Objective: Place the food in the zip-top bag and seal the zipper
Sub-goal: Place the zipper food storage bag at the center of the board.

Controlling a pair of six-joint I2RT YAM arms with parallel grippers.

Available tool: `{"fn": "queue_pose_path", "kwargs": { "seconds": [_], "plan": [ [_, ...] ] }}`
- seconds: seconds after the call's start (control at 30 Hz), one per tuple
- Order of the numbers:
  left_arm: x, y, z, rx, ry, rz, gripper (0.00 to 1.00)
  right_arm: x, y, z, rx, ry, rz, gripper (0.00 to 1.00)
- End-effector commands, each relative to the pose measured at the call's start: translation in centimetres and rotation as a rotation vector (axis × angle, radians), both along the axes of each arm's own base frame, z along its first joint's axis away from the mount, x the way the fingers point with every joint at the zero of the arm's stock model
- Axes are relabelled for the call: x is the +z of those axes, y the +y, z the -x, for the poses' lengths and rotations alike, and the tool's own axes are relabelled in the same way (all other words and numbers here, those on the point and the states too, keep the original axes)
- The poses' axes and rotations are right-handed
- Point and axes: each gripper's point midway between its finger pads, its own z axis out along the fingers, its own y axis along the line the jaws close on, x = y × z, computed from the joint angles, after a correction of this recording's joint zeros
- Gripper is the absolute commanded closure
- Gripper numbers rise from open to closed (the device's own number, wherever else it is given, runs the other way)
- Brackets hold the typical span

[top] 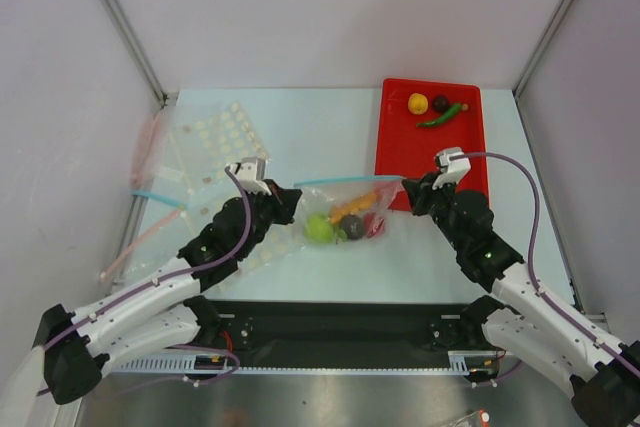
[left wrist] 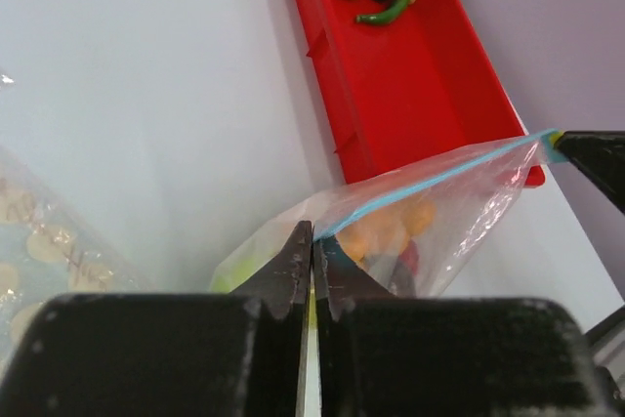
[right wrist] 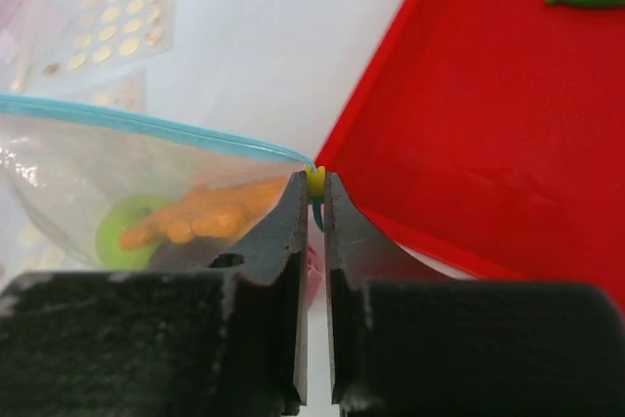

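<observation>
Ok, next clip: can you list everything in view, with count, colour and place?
zip-top bag: 1, clear, mid-table, stretched between both arms
zipper: 1, light blue, along the bag's far edge
green apple: 1, in bag
orange bunch: 1, in bag
bagged ball: 1, dark purple, in bag
red piece: 1, in bag
tray: 1, red, far right
yellow piece: 1, tray's far end
tray ball: 1, dark purple, beside it
green chili: 1, tray
dotted sheets: count unclear, clear, far left
pink-strip bags: count unclear, left edge
left fingers: black, shut on bag's left corner
right fingers: black, shut on right corner
</observation>
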Motion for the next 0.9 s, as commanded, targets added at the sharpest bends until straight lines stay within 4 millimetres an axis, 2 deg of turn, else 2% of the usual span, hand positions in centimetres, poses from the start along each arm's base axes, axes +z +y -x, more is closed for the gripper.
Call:
{"fn": "queue_pose_path", "kwargs": {
  "seconds": [0.0, 0.07, 0.1, 0.13, 0.17, 0.2, 0.3, 0.37, 0.43, 0.57, 0.63, 0.67, 0.7, 0.73, 0.77, 0.87],
  "plan": [
    [1.5, 1.4, -1.4, 0.078, -0.098, 0.052, 0.93, 1.2, -4.4, -1.7, -0.256, -0.041, -0.024, 0.92],
    [1.8, 1.7, -1.4, 0.068, -0.144, 0.005, 0.87, 1.7, -4.4, -1.6, -0.254, -0.057, -0.032, 0.86],
    [1.7, 1.8, -1.4, 0.067, -0.147, -0.003, 0.70, 2.2, -4.5, -1.5, -0.257, -0.070, -0.043, 0.81],
    [1.7, 1.8, -1.3, 0.061, -0.154, -0.010, 0.59, 2.4, -4.8, -1.4, -0.274, -0.077, -0.061, 0.65],
    [1.5, 1.6, -1.0, 0.036, -0.165, -0.028, 0.39, 3.0, -5.6, -1.3, -0.320, -0.097, -0.114, 0.47],
    [1.6, 1.6, -1.0, 0.030, -0.169, -0.031, 0.32, 3.2, -6.0, -1.2, -0.342, -0.104, -0.139, 0.25],
    [1.7, 1.7, -0.7, 0.019, -0.180, -0.039, 0.12, 3.3, -7.8, -0.8, -0.445, -0.103, -0.251, 0.03],
    [1.9, 1.6, -0.5, 0.002, -0.192, -0.038, 0.04, 2.6, -9.0, -0.6, -0.541, -0.055, -0.349, 0.00],
    [2.1, 1.6, -0.3, -0.004, -0.199, -0.036, 0.00, 2.7, -9.9, -0.6, -0.605, -0.043, -0.386, 0.00],
    [2.1, 2.1, -0.2, 0.013, -0.204, -0.035, 0.00, 2.4, -10.1, -0.9, -0.640, -0.008, -0.369, 0.00],
    [2.2, 2.8, -0.2, 0.046, -0.208, -0.026, 0.00, 2.8, -9.9, -1.4, -0.664, 0.011, -0.413, 0.00],
    [2.6, 3.4, 0.1, 0.061, -0.220, 0.000, 0.00, 2.1, -10.0, -1.3, -0.677, 0.049, -0.388, 0.00],
    [2.8, 3.8, 0.2, 0.076, -0.226, 0.012, 0.00, 2.6, -9.8, -1.4, -0.678, 0.062, -0.386, 0.00],
    [3.3, 4.3, 0.3, 0.100, -0.242, 0.034, 0.00, 3.9, -9.6, -1.5, -0.673, 0.064, -0.404, 0.00],
    [3.7, 5.1, 0.6, 0.120, -0.258, 0.063, 0.00, 3.3, -9.7, -1.5, -0.685, 0.099, -0.363, 0.00],
    [3.7, 6.9, 0.9, 0.195, -0.272, 0.112, 0.00, 3.4, -9.2, -1.2, -0.626, 0.120, -0.242, 0.00]
  ]
}}
